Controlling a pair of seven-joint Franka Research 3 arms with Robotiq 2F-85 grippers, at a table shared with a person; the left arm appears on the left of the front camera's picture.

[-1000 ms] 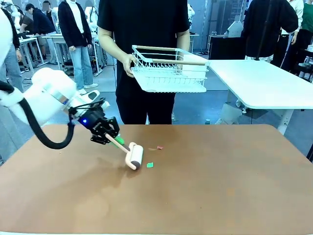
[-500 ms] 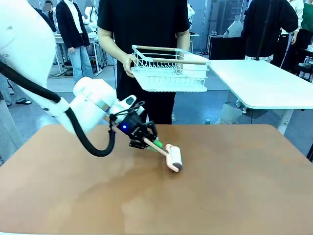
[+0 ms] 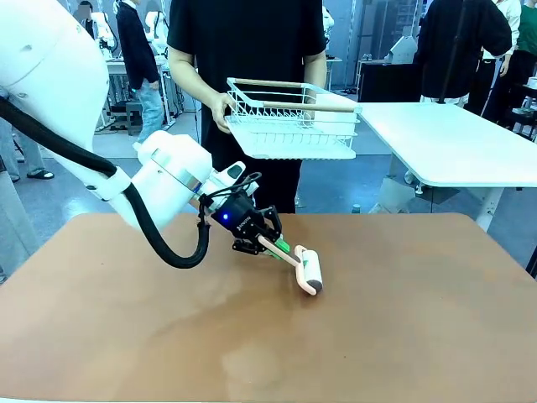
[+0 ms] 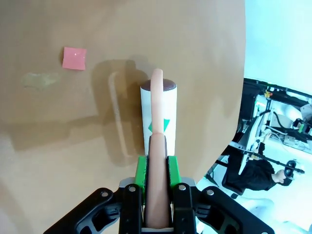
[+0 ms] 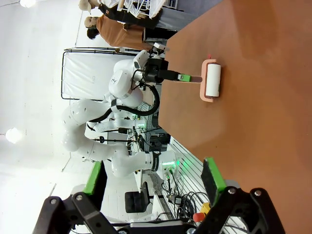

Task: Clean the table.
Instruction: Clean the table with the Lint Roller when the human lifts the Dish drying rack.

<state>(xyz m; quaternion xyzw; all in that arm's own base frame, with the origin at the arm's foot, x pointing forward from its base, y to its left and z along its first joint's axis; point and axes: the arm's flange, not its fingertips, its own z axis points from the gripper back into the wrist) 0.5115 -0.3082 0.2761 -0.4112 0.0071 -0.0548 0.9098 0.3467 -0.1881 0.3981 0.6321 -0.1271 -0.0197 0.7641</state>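
Note:
The reddish-brown table [image 3: 403, 319] spans the front view. My left gripper [image 3: 262, 244] is shut on the peach handle of a lint roller [image 3: 310, 270], whose white head rests on the table near the middle. In the left wrist view the gripper [image 4: 157, 168] clamps the handle between green pads [image 4: 141, 169], and a green scrap [image 4: 159, 127] sticks to the roller [image 4: 158, 112]. A pink scrap [image 4: 74, 58] lies on the table to the roller's left. My right gripper [image 5: 153, 178] is open, well back from the roller [image 5: 212, 80], with nothing between its fingers.
A person in black stands at the far side holding a white wire rack [image 3: 289, 117] above the table's far edge. A white-topped table [image 3: 453, 143] stands at the back right. The table's edge [image 4: 241, 97] runs close to the roller's right in the left wrist view.
My left arm has swept the roller to the right across the table, over where the scraps lay. The green scrap now sits on the roller.

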